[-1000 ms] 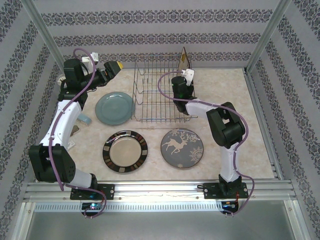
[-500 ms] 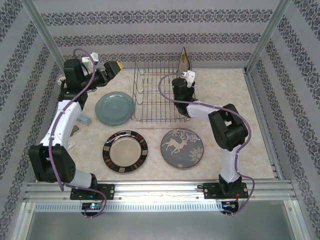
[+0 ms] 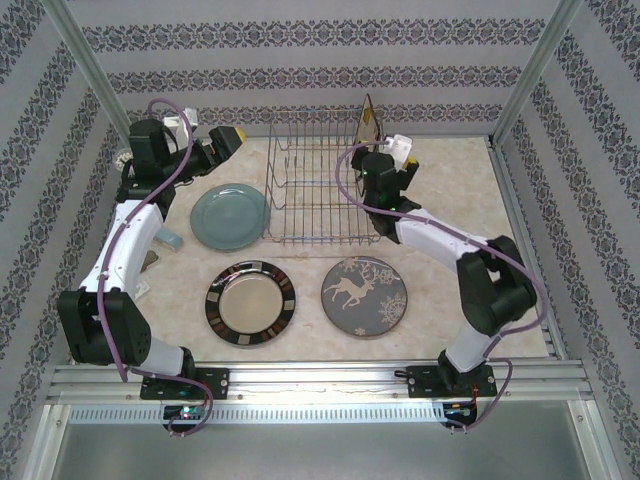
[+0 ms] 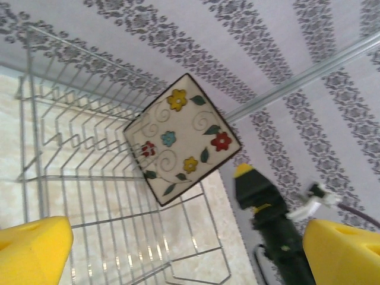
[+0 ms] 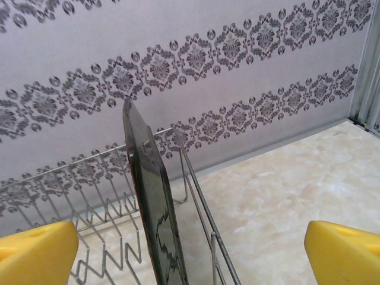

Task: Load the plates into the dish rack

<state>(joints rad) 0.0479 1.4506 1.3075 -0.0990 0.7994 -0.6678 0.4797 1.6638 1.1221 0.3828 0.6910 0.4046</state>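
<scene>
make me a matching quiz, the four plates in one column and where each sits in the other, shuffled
1 square floral plate
2 light-blue plate
3 brown-rimmed plate
4 reindeer plate

A lying flat, left of the dish rack
B lying flat, near row, right
C upright in the rack
D lying flat, near row, left

Pairs: 1-C, 2-A, 3-D, 4-B

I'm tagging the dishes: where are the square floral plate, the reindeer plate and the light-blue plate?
square floral plate [image 4: 181,139], left wrist view, middle of its cream face.
reindeer plate [image 3: 365,296], top external view, its centre.
light-blue plate [image 3: 230,216], top external view, its centre.
</scene>
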